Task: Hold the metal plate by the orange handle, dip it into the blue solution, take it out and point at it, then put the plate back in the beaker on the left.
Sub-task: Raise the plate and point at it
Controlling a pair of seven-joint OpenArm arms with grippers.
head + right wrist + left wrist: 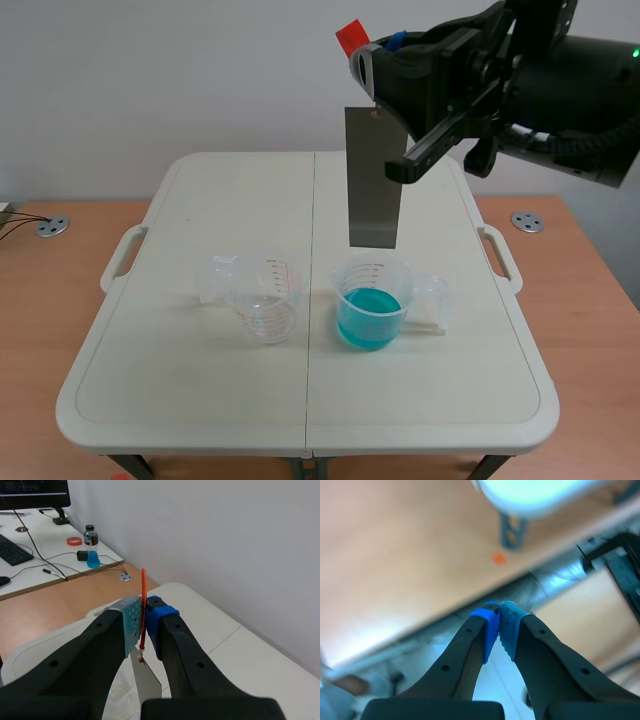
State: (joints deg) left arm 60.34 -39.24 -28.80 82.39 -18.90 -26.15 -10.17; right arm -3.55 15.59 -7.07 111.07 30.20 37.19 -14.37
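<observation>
A grey metal plate hangs upright from its orange handle, its lower edge just above the beaker of blue solution. My right gripper is shut on that handle, high over the table's right half. In the right wrist view the thin orange handle is pinched between the pads of the right gripper, and the plate drops below them. An empty clear beaker stands to the left of the blue one. My left gripper is shut on nothing, off the table, over the floor.
The white folding table rests on a wooden surface. A clear handle shows on the right of the blue beaker. In the right wrist view a desk beyond holds a small bottle, a tape roll and cables.
</observation>
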